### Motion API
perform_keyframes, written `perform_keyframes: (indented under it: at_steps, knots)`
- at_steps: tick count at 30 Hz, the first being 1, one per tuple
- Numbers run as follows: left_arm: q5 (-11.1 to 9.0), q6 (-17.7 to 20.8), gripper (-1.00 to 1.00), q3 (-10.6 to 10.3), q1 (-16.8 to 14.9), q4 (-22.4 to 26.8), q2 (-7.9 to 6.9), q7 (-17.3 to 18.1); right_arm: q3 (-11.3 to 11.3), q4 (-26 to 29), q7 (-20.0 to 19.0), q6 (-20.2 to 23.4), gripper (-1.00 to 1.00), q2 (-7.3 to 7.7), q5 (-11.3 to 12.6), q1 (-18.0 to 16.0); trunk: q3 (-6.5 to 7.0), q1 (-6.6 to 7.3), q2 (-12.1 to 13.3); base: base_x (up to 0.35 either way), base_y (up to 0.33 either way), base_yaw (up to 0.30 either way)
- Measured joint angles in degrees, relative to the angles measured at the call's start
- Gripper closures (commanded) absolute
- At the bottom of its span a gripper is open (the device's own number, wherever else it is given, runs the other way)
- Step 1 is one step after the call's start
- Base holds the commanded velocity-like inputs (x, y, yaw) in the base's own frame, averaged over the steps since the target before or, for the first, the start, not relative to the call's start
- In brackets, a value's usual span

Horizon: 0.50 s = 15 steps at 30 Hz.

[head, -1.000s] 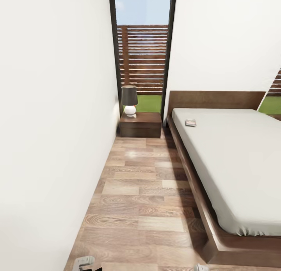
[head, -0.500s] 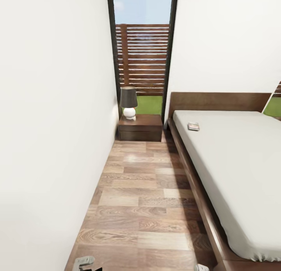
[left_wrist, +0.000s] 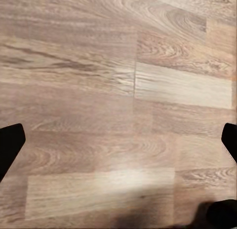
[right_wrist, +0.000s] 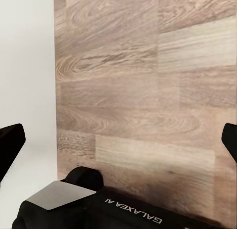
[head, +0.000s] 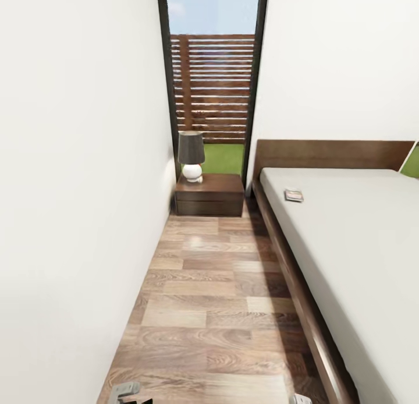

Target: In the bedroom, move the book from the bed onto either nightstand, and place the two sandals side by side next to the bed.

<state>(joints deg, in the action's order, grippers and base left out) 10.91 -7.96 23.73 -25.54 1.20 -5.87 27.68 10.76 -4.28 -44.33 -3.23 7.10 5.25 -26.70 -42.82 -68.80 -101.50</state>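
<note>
Ahead: book (head: 294, 195) on bed (head: 349, 241) | both grippers spread, far below

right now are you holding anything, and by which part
Nothing is held: the left gripper and right gripper are open over the floor. The book lies on the bed.

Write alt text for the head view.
A small book lies on the bed near its headboard, right of a wood-plank aisle. At the aisle's far end a nightstand carries a lamp below a tall window.
</note>
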Motion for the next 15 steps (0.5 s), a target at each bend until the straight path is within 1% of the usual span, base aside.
perform_keyframes:
  at_steps: [15]
  knots:
    - [0.0, 0.0, -1.0, 0.0, 0.0, 0.0, 0.0, 0.0, 0.0, 0.0, 0.0, -0.02, -1.0, 0.0, 0.0, -0.04, 0.0, 0.0, 0.0, 0.328, 0.0, 0.0]
